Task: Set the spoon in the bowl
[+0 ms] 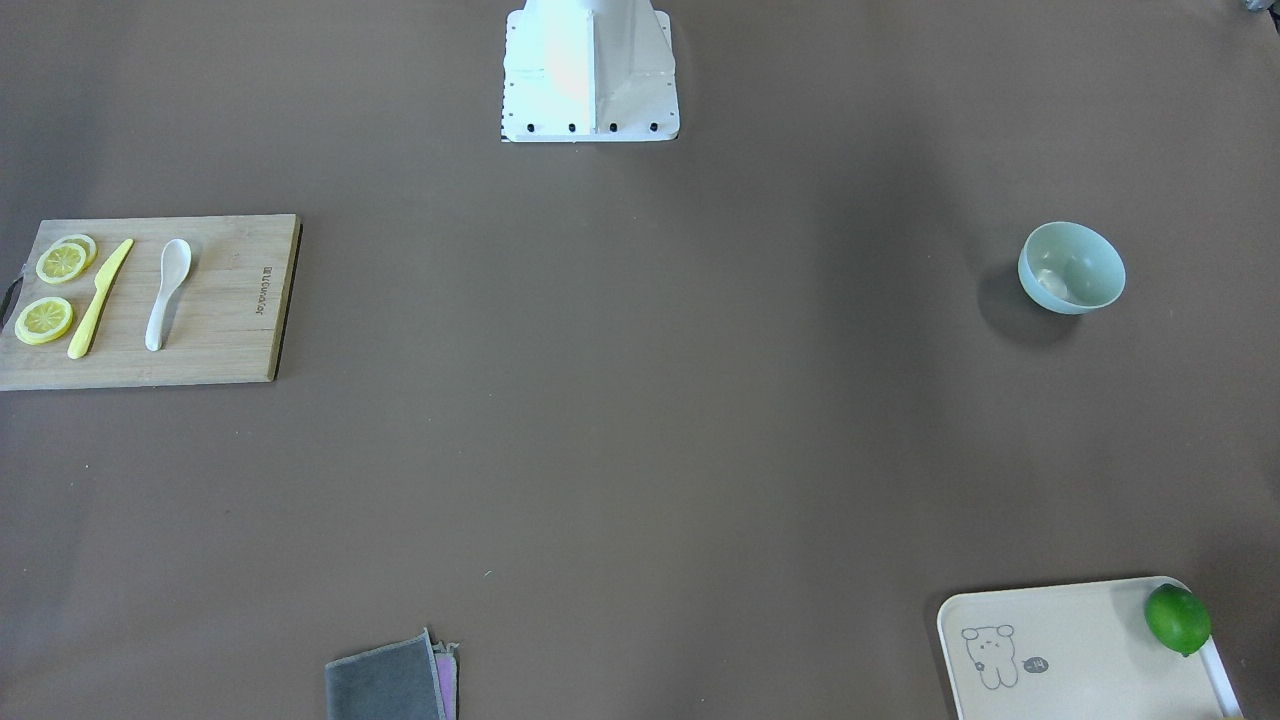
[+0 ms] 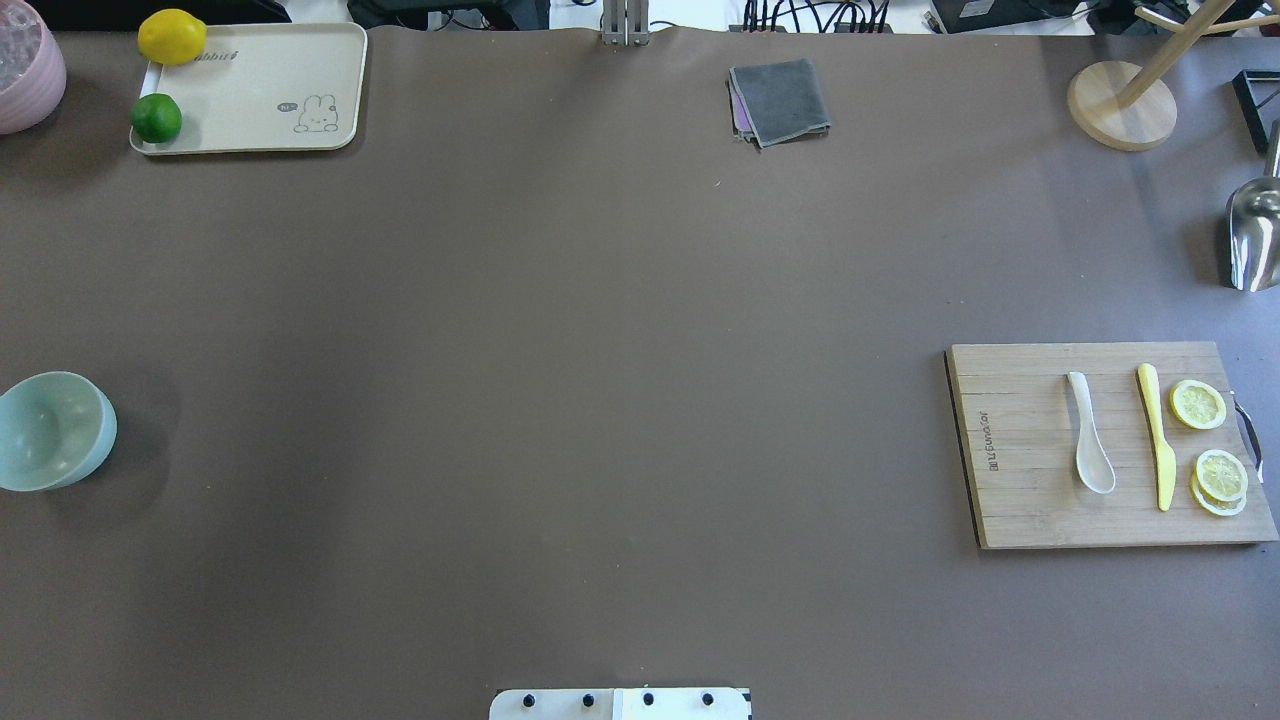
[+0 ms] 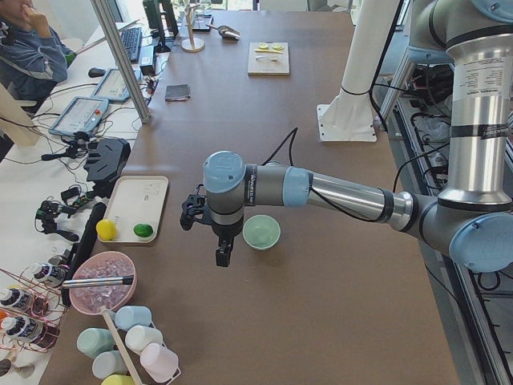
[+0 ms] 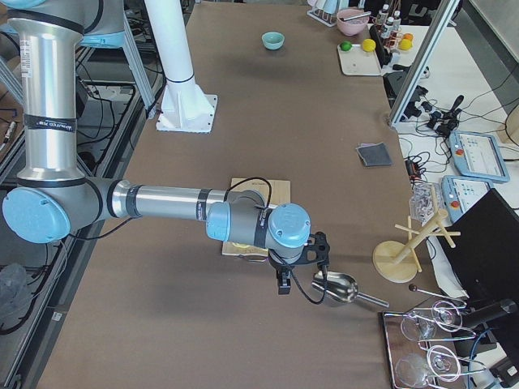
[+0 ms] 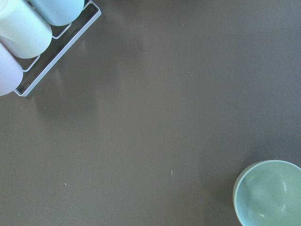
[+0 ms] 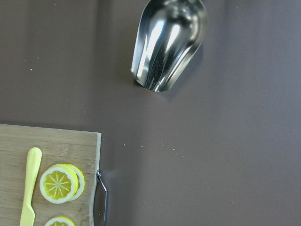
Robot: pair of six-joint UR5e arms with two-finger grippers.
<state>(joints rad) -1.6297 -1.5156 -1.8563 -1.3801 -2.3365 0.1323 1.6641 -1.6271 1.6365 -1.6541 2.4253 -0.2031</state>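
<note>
The white spoon (image 1: 167,293) lies on a wooden cutting board (image 1: 230,340), beside a yellow knife (image 1: 98,298); it also shows in the overhead view (image 2: 1091,445). The mint-green bowl (image 1: 1072,267) stands upright at the opposite end of the table (image 2: 52,430), empty. The left gripper (image 3: 220,255) hangs above the table just beside the bowl (image 3: 261,232); the bowl's rim shows in the left wrist view (image 5: 270,194). The right gripper (image 4: 283,285) hangs beyond the board's end, near a metal scoop (image 4: 336,287). I cannot tell whether either gripper is open or shut.
Lemon slices (image 2: 1198,404) lie on the board past the knife. The metal scoop (image 6: 169,42) lies beyond the board's handle end. A tray (image 2: 260,90) holds a lime and a lemon. A folded grey cloth (image 2: 781,101) lies at the far edge. Cups in a rack (image 5: 28,28) stand near the bowl.
</note>
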